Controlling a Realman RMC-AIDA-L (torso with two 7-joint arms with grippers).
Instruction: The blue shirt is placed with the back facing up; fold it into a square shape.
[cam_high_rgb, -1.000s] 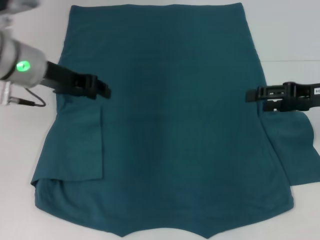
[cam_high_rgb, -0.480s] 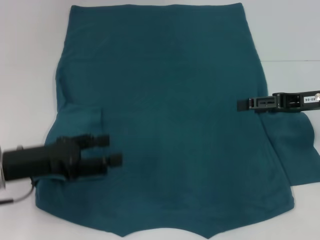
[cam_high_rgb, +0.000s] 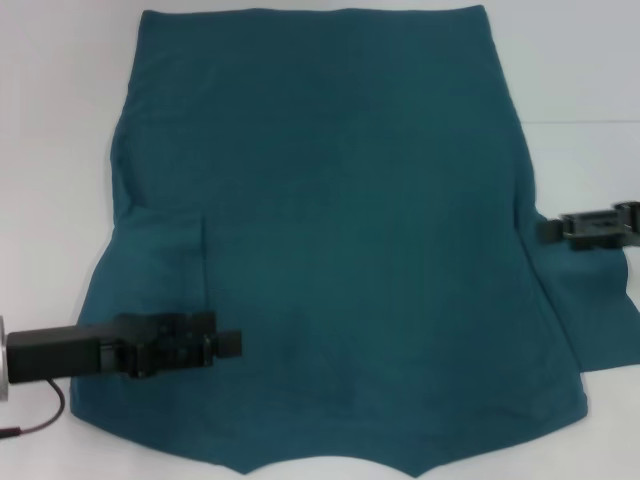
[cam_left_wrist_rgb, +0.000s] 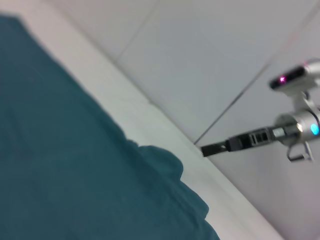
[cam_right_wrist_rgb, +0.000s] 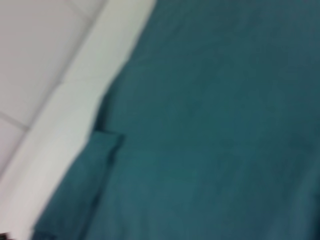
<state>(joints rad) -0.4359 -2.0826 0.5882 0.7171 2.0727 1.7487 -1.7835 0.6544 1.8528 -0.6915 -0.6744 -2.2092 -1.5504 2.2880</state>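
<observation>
**Left sleeve folded in, right sleeve still out**

I've got the blue shirt (cam_high_rgb: 340, 230) spread flat across the white table (cam_high_rgb: 60, 120), plain back up, hem toward the far edge and collar notch at the near edge. Left sleeve is already turned in over the body, its straight fold edge showing on that side. Right sleeve is still splayed out past the side seam, so that's the unfinished half of the first fold, as I read it.

Left gripper (cam_high_rgb: 225, 343) sits low over the near-left part of the shirt, over the lower end of the folded sleeve, pointing inward. Can't tell how far its fingers are apart, or whether any cloth is pinched.

Right gripper (cam_high_rgb: 548, 230) is at the shirt's right edge, right where the sleeve branches off. Sensible spot for taking that sleeve and bringing it in. Can't tell its opening either, and no fabric looks lifted there.

Left wrist view shows the right gripper (cam_left_wrist_rgb: 207, 148) off the table edge side, beyond the cloth
</observation>
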